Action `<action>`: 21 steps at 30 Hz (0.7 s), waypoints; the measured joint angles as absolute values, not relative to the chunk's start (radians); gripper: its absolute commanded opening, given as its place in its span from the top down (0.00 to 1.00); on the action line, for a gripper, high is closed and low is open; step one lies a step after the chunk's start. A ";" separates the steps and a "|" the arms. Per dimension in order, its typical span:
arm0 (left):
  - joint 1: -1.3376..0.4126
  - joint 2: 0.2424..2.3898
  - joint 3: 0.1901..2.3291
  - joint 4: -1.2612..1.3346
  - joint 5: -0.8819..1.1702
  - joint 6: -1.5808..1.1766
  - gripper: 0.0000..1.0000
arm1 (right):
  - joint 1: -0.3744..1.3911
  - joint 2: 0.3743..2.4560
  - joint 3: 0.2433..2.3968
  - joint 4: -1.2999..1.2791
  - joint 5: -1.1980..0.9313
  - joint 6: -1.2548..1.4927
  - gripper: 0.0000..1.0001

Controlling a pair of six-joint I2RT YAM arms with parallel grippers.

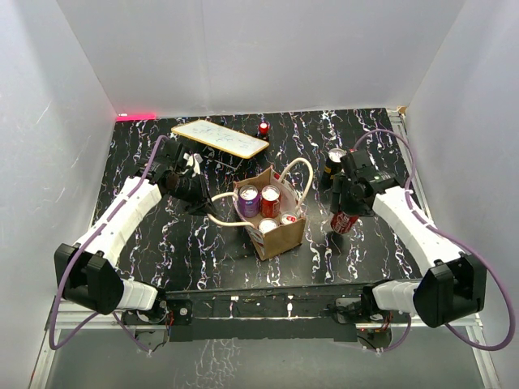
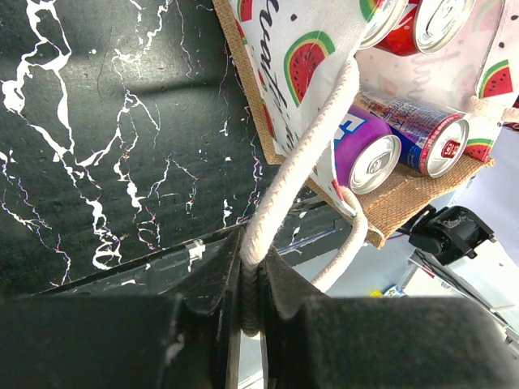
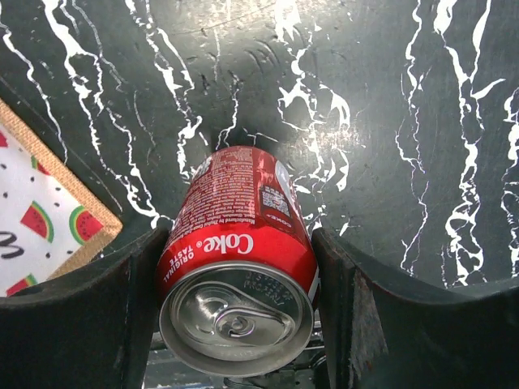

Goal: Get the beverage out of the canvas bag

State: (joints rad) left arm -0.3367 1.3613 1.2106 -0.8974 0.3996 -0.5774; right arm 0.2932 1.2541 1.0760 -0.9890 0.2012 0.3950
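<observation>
Left gripper [image 2: 250, 304] pinches rope handle [image 2: 302, 152], steadying canvas bag [image 1: 281, 235]. Right gripper [image 1: 345, 204] clamps Coke can [image 3: 237, 243], outside bag, at table [image 1: 203, 267]. Likely placing step; next: set down, release.

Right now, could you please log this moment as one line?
left jaws: shut on rope handle | right jaws: shut on Coke can, outside canvas bag, to its right | in bag: purple can, red can visible

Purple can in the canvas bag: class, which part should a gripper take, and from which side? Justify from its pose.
Best grip the purple can by its upper sidewall from straight above. It stands upright, its top and upper side exposed; the canvas bag walls it in and a red can crowds one side.
</observation>
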 measured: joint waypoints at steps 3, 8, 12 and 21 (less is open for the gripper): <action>-0.337 1.361 1.211 -0.898 0.401 -0.576 1.00 | 0.247 1.259 1.052 -0.971 0.175 0.404 0.93; -0.337 1.362 1.212 -0.903 0.404 -0.559 1.00 | 0.110 1.353 1.076 -0.868 0.146 0.405 0.92; -0.337 1.369 1.220 -0.921 0.405 -0.535 1.00 | 0.002 1.488 1.135 -0.799 0.126 0.393 0.92; -0.337 1.420 1.276 -0.966 0.394 -0.466 1.00 | -0.085 1.722 1.338 -0.697 0.119 0.337 0.93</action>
State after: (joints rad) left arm -0.3367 1.4200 1.2762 -0.9661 0.3939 -0.4656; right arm -0.0849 1.7218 1.3376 -0.6968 0.1188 0.3370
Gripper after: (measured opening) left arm 0.075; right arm 0.677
